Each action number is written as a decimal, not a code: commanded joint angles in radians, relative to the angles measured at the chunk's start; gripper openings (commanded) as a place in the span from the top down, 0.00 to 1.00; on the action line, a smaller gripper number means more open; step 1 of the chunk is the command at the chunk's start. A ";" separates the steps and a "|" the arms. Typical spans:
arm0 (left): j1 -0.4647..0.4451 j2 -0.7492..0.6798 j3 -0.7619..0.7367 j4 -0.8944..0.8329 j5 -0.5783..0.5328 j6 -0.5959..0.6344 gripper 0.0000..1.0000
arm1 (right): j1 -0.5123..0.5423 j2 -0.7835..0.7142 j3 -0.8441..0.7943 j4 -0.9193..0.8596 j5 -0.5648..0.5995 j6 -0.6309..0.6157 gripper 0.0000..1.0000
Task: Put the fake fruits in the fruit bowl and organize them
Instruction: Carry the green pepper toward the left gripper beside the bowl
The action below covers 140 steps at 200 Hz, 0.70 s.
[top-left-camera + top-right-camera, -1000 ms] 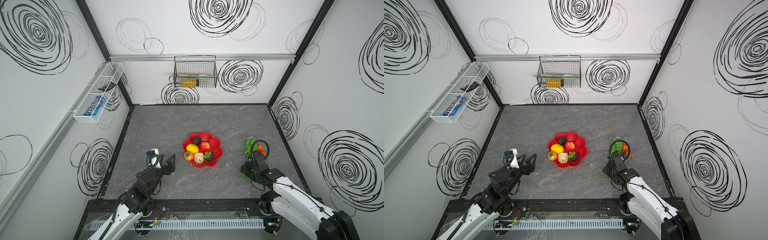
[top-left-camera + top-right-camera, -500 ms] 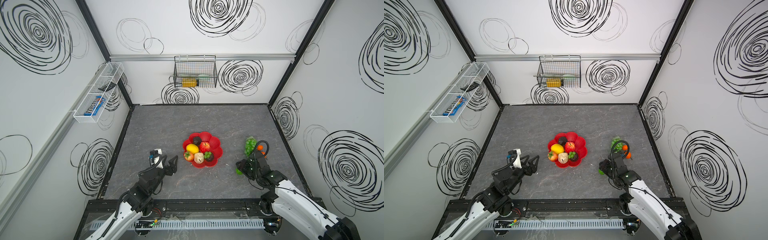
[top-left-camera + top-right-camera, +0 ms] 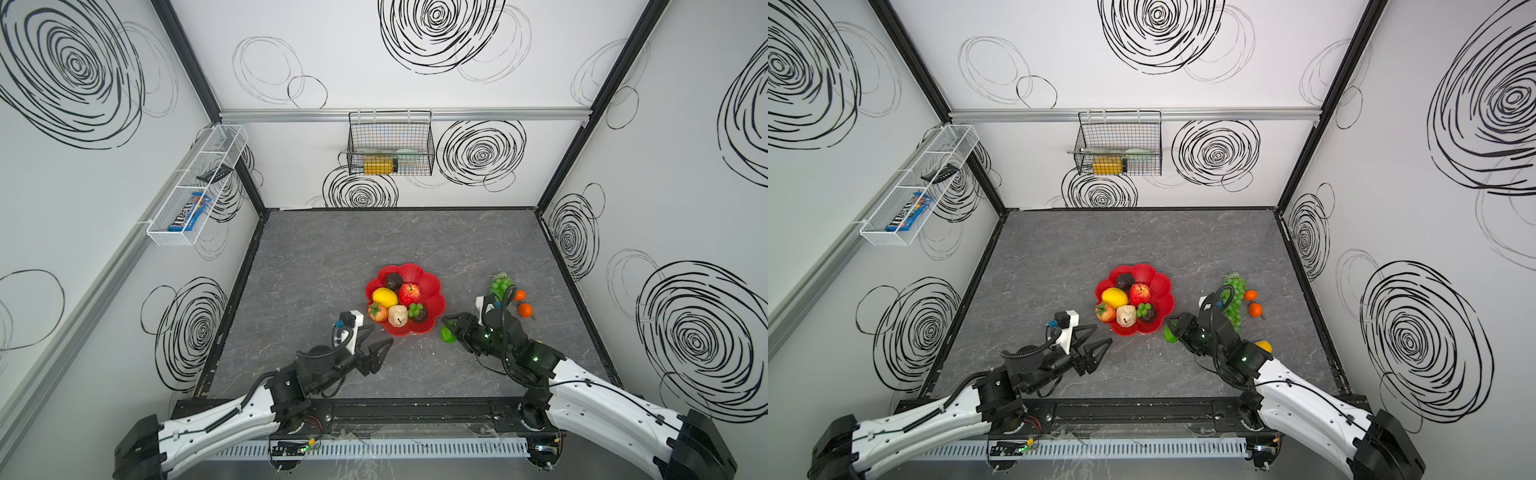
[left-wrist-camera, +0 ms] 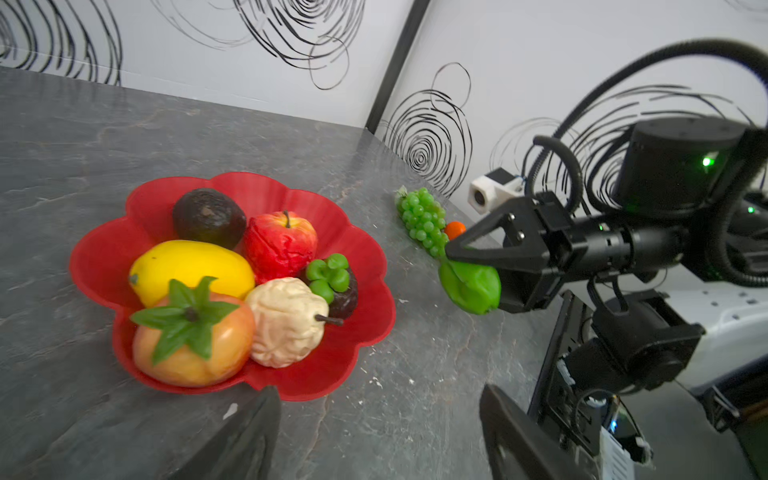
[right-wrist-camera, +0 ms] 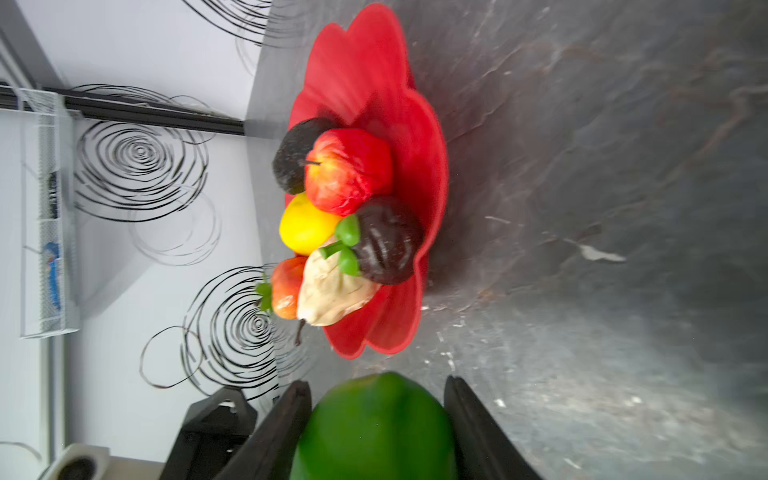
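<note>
Smooth glossy green lime (image 5: 374, 424), long axis seemingly along the jaws, pinched in the half-closed right gripper (image 5: 378, 384), well above the tabletop (image 4: 415, 395). Straight ahead of the jaws, near: scalloped red plastic fruit bowl (image 5: 365, 62), bare lobes facing. Left gripper (image 3: 381, 333) wide open, empty, likewise near it.

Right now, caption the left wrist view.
Right pincer holds a green lime beside the red fruit bowl; left pincer open.

I see a bottle (image 3: 377, 165) in the wire basket (image 3: 415, 133). A candy pack (image 3: 189, 212) lies in the tray (image 3: 172, 237).
</note>
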 commanded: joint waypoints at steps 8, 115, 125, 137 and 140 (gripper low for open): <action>-0.163 0.171 0.064 0.231 -0.253 0.068 0.16 | 0.054 0.028 0.030 0.136 0.036 0.093 0.47; -0.344 0.710 0.277 0.490 -0.457 -0.002 0.09 | 0.260 0.062 0.027 0.286 0.199 0.205 0.45; -0.342 0.727 0.289 0.473 -0.467 -0.024 0.10 | 0.265 0.064 0.027 0.293 0.201 0.207 0.45; -0.343 0.742 0.289 0.485 -0.470 -0.037 0.12 | 0.274 0.067 0.026 0.297 0.205 0.209 0.44; -0.341 0.745 0.289 0.487 -0.472 -0.042 0.13 | 0.276 0.068 0.025 0.298 0.206 0.210 0.45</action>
